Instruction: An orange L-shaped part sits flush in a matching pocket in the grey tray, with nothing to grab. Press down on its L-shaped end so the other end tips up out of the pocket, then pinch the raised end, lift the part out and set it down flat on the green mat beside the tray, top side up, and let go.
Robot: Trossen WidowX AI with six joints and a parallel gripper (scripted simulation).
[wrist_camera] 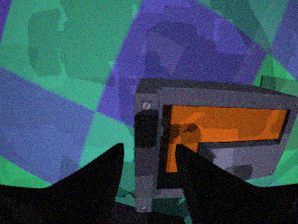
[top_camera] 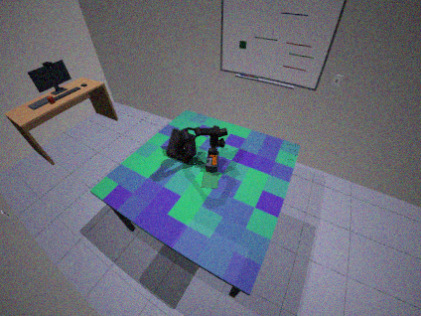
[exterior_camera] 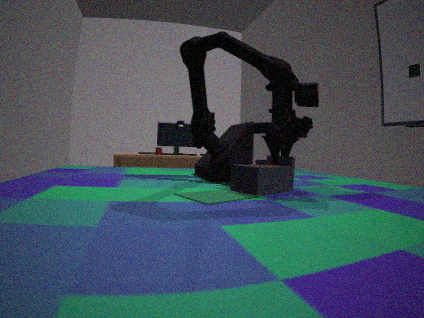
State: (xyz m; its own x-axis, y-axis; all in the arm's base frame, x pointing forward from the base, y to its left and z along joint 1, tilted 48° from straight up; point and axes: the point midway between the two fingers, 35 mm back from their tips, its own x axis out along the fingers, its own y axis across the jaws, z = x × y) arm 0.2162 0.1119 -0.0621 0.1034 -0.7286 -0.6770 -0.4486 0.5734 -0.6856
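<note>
The orange L-shaped part (top_camera: pixel 213 160) (wrist_camera: pixel 225 120) lies in the pocket of the grey tray (top_camera: pixel 211 170) (exterior_camera: pixel 250 179) (wrist_camera: pixel 220 97); it looks level, with neither end visibly raised. My gripper (exterior_camera: pixel 282 157) (wrist_camera: pixel 149 149) points down, partly open and empty, low over the tray. In the wrist view the right fingertip overlaps the short leg at the L-shaped end, and the left fingertip appears beyond the tray's left wall. Whether a fingertip touches the part cannot be told. The green mat (top_camera: pixel 210 182) (exterior_camera: pixel 210 196) is bare beside the tray.
The arm's base (top_camera: pixel 181 145) (exterior_camera: pixel 215 162) stands close to the tray on the patchwork table (top_camera: pixel 186 204). A raised wall with a dark recess (wrist_camera: pixel 146 129) runs along the tray's left side in the wrist view. A desk with a monitor stands far off.
</note>
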